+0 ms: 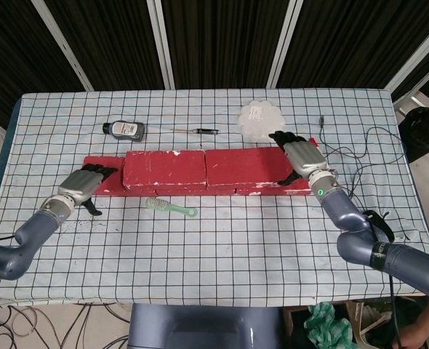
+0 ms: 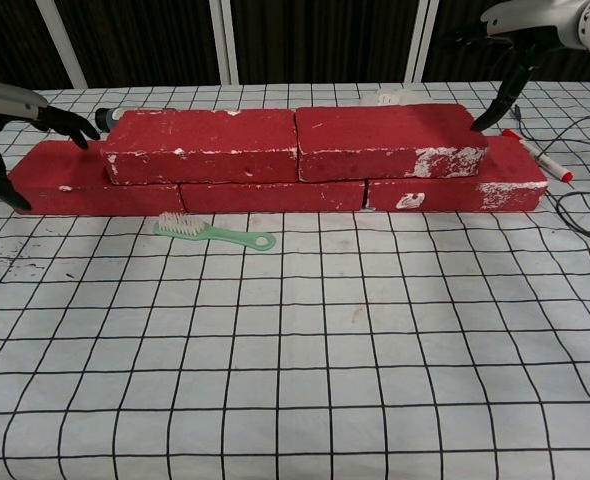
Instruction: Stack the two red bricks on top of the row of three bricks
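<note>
Two red bricks lie end to end on the row of three red bricks (image 2: pixel 272 197): the left top brick (image 1: pixel 163 167) (image 2: pixel 203 145) and the right top brick (image 1: pixel 245 163) (image 2: pixel 390 140). My left hand (image 1: pixel 80 185) (image 2: pixel 20 112) is at the row's left end, fingers spread, holding nothing; its fingertips (image 2: pixel 75 124) sit just clear of the left top brick. My right hand (image 1: pixel 299 154) (image 2: pixel 520 30) hovers at the right end with spread fingers. One fingertip (image 2: pixel 483 115) sits at the right top brick's end face; contact is unclear.
A green brush (image 1: pixel 171 208) (image 2: pixel 213 232) lies just in front of the bricks. Behind them are a small bottle (image 1: pixel 124 129), a pen (image 1: pixel 200 131) and a white round pad (image 1: pixel 262 120). A red marker (image 2: pixel 537 155) and cables (image 1: pixel 353 154) lie to the right.
</note>
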You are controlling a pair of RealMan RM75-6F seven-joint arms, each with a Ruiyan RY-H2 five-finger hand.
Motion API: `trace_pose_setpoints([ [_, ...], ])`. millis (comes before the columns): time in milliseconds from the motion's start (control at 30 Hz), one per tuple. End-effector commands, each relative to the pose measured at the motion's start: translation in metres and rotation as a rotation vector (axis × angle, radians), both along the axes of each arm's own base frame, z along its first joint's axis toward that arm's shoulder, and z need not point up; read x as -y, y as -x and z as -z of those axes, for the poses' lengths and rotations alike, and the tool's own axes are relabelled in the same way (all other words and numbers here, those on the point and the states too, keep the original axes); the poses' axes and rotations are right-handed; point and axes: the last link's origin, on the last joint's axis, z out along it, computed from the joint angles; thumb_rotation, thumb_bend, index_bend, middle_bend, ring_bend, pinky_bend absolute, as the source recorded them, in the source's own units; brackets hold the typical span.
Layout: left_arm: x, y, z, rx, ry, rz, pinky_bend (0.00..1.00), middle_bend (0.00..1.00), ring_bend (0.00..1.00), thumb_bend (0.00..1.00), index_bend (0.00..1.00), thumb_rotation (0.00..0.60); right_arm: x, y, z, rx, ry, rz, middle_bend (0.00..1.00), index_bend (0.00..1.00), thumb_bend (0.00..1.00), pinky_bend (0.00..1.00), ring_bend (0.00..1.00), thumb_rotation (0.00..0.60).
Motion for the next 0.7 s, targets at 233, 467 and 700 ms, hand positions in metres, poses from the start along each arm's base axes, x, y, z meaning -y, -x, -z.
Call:
trace_pose_setpoints([
  [233,0.018,0.003,-0.053,0.06,-0.182,0.005,0.0,0.1,0.0,0.0,0.09,0.6,-0.017,0.006,-0.036,0.04,0.106,-0.027,0.0,0.0,0.0,0.11,0.0,0.6],
  [467,0.056,0.01,-0.084,0.083,-0.311,0.109,0.0,0.1,0.0,0.0,0.09,0.6,-0.083,0.039,-0.068,0.029,0.229,-0.062,0.0,0.0,0.0,0.11,0.0,0.6],
  [700,0.112,0.039,-0.101,0.119,-0.419,0.103,0.0,0.1,0.0,0.0,0.09,0.6,-0.167,0.069,-0.075,-0.027,0.329,-0.122,0.0,0.0,0.0,0.11,0.0,0.6],
])
